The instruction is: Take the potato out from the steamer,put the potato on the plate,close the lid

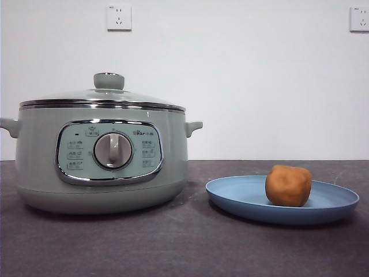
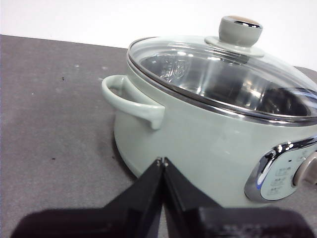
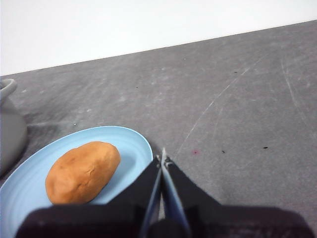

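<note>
1. The steamer (image 1: 101, 161) is a round, smooth, pale sage-green cooker with a chrome-framed control panel (image 1: 109, 152), a central silver dial (image 1: 113, 150) and small side handles.
2. The lid (image 1: 102, 98), domed glass with a steel rim and a pale green knob (image 1: 109, 81), sits closed on the steamer; through the glass its shiny steel inner pot (image 2: 233, 91) is visible.
3. The plate (image 1: 242, 193), shallow, matte blue and low-rimmed, rests on the grey worktop (image 1: 173, 248) just beside the steamer.
4. The potato (image 1: 288, 185), lumpy, orange-brown and matte, lies on the plate.
5. The left gripper (image 2: 162, 160) is near the steamer's side handle (image 2: 131, 99), black fingers clenched and empty.
6. The right gripper (image 3: 163, 158) is by the plate's rim, fingers clenched and empty.
</note>
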